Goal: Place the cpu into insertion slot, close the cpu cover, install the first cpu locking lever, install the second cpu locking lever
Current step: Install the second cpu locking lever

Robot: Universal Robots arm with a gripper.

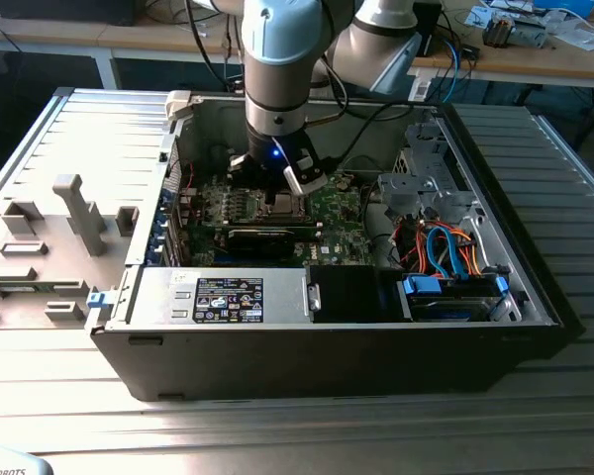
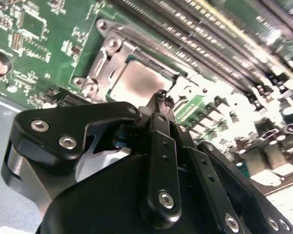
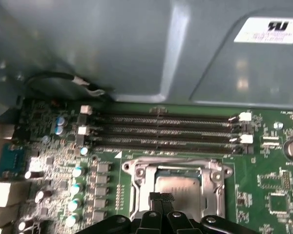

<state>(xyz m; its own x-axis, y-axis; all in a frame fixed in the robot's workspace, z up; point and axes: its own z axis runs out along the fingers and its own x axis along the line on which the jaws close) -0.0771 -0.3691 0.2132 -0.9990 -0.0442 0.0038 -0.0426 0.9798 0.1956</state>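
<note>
Fingers pinched together and empty, the gripper (image 2: 162, 97) hovers over the chip (image 3: 178, 189), which lies seated in its socket (image 3: 136, 195). The cover (image 3: 212, 170) is down around it, framing the chip.

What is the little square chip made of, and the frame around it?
The cpu looks like dull grey metal on top: it has a soft, brushed sheen. The cpu cover seems shinier bare metal, since its edges catch bright light.

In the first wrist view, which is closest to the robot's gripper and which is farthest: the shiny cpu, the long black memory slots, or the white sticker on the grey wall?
From the gripper:
1. The cpu, right at the fingertips, under the cpu cover.
2. The memory slots, just beyond the socket.
3. The white sticker, high on the grey case wall, farthest.
</note>
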